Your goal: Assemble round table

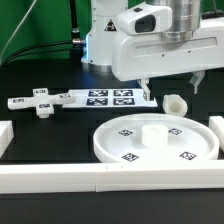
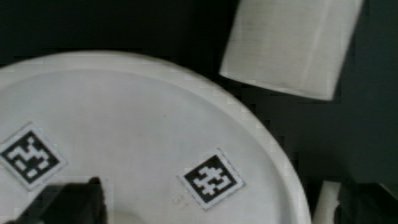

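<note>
The round disc point(image 1: 155, 140) lies flat on the black table with a raised hub in its middle and several tags on its face. The stubby post point(image 1: 175, 103) lies just behind its far rim. The cross-shaped piece point(image 1: 40, 104) lies at the exterior view's left. My gripper point(image 1: 170, 90) hangs open and empty above the disc's far right part. In the wrist view the disc point(image 2: 125, 120) fills most of the picture with two tags showing. My gripper point(image 2: 205, 205) straddles its face near the rim. A plain white block point(image 2: 285, 45) lies beyond the rim; it is the stubby post.
The marker board point(image 1: 105, 97) lies behind the disc, beside the cross-shaped piece. White border rails run along the front point(image 1: 110, 180), the exterior view's left point(image 1: 5, 135) and right point(image 1: 216, 130). The robot's base stands at the back.
</note>
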### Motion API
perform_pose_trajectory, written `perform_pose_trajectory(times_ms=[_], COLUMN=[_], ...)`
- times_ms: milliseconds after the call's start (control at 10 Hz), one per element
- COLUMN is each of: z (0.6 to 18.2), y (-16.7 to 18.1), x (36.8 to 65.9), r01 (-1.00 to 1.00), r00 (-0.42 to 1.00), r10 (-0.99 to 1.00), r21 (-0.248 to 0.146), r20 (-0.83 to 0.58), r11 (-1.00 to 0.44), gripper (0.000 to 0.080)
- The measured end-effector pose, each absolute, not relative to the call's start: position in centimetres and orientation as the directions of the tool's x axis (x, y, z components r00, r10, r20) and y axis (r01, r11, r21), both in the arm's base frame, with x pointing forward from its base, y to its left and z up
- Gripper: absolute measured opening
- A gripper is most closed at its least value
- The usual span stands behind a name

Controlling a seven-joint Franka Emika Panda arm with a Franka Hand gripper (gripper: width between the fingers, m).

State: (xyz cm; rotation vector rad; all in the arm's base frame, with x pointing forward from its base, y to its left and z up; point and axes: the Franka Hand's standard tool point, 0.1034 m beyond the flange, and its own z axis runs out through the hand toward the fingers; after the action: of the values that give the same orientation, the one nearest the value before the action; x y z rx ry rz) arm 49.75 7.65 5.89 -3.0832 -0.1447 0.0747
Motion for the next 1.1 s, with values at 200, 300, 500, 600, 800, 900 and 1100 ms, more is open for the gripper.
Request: perform_pose_trajectory(times_ms=[200, 300, 500, 600, 800, 900, 1100], z=[5.7, 5.3, 4.5, 4.5, 4.5, 4.5, 4.5], y=[7.6, 7.7, 8.2, 8.3, 8.3, 8.2, 8.2], x=[49.5, 48.9, 47.5, 47.1, 46.9, 46.9, 46.8], r01=[0.073, 0.033, -0.029, -0.035, -0.03, -0.034, -0.094], r00=[0.995, 0.996, 0.987, 0.97, 0.93, 0.903, 0.836], r10=[0.076, 0.038, -0.02, -0.022, -0.01, -0.012, -0.06], r21=[-0.059, -0.064, -0.056, -0.05, -0.047, -0.043, -0.033], r20=[-0.06, -0.086, -0.158, -0.242, -0.369, -0.429, -0.545], r11=[-0.996, -0.997, -0.998, -0.998, -0.998, -0.998, -0.995], gripper=[0.0649, 0.0649, 0.0649, 0.0649, 0.0649, 0.0649, 0.0649])
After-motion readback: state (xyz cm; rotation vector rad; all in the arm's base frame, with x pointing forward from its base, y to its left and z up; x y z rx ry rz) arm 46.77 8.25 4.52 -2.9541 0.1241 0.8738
